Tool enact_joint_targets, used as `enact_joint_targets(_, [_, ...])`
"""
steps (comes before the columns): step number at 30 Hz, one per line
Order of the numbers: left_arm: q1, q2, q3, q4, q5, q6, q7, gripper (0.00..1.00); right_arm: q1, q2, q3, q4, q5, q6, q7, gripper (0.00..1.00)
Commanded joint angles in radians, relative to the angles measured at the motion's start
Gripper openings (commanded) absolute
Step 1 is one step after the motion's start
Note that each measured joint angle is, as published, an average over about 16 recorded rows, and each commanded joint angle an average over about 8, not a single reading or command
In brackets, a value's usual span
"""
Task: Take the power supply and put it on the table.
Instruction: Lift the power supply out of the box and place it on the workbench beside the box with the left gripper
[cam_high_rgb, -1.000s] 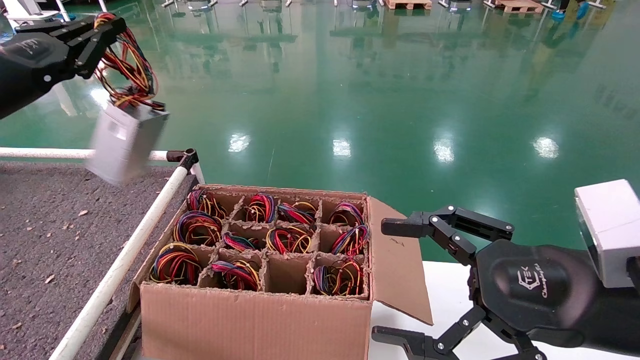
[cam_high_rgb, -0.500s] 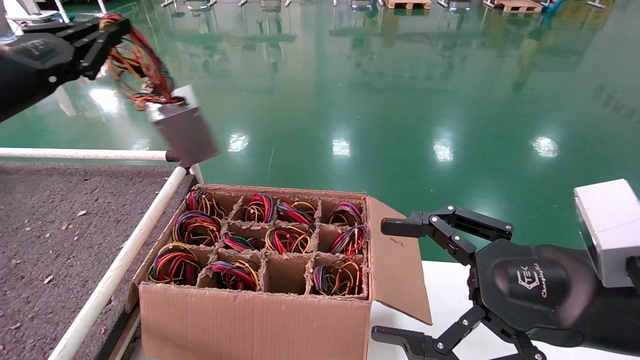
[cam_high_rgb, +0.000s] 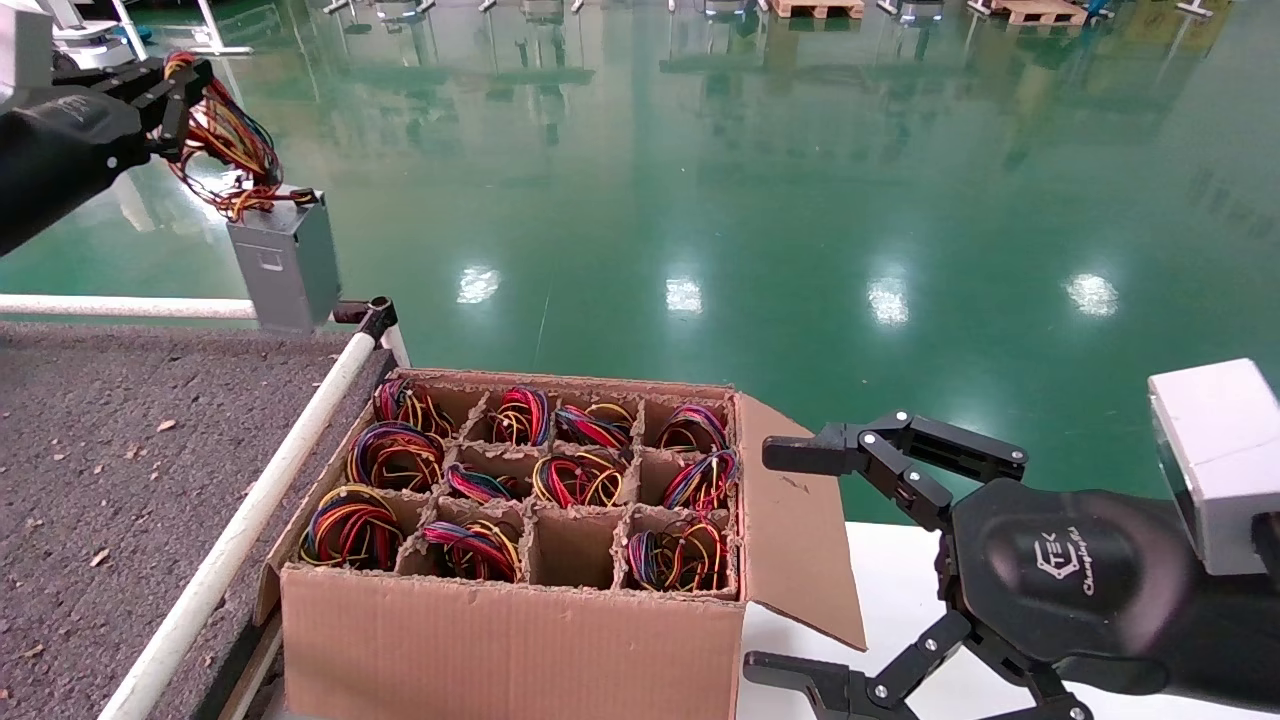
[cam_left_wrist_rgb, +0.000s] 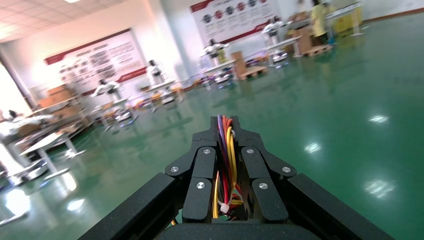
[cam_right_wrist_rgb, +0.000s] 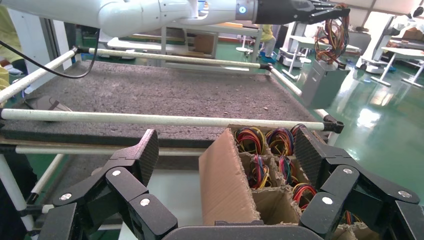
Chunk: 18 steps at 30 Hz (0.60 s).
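Note:
The power supply (cam_high_rgb: 283, 258) is a grey metal box hanging by its coiled red, yellow and black wires (cam_high_rgb: 222, 140) from my left gripper (cam_high_rgb: 185, 75), which is shut on the wire bundle (cam_left_wrist_rgb: 226, 131). The box dangles near the far right corner of the table (cam_high_rgb: 100, 450), level with its white rail (cam_high_rgb: 130, 307). In the right wrist view the power supply (cam_right_wrist_rgb: 322, 85) hangs beyond the table (cam_right_wrist_rgb: 150, 90) under the left gripper (cam_right_wrist_rgb: 332, 10). My right gripper (cam_high_rgb: 770, 560) stays open and empty beside the cardboard box, as its own view (cam_right_wrist_rgb: 227, 150) shows.
A cardboard box (cam_high_rgb: 510, 640) with divider cells stands between the table and a smooth white surface (cam_high_rgb: 900, 590). Several cells hold wire bundles; one front cell (cam_high_rgb: 570, 545) is empty. A box flap (cam_high_rgb: 795, 520) sticks out toward the right gripper. Green floor lies beyond.
The hanging power supply swung right, then back left, and now hangs nearly upright by the table's far corner. The left gripper has shifted slightly left. The right arm has not moved.

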Motion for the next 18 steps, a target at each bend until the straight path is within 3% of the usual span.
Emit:
enact_joint_targets(1, [-0.016, 0.016, -0.003, 0.036, 0.006, -0.028, 0.030, 0.00, 0.000, 0.000, 0.000, 0.000, 0.000, 0.000, 0.000, 1.00])
enact_joint_targets(10, [-0.073, 0.074, -0.031, 0.174, -0.019, -0.028, 0.171, 0.00, 0.000, 0.000, 0.000, 0.000, 0.000, 0.000, 0.000, 1.00])
enact_joint_targets(18, [-0.079, 0.063, -0.049, 0.247, -0.039, 0.024, 0.253, 0.00, 0.000, 0.000, 0.000, 0.000, 0.000, 0.000, 0.000, 1.00])
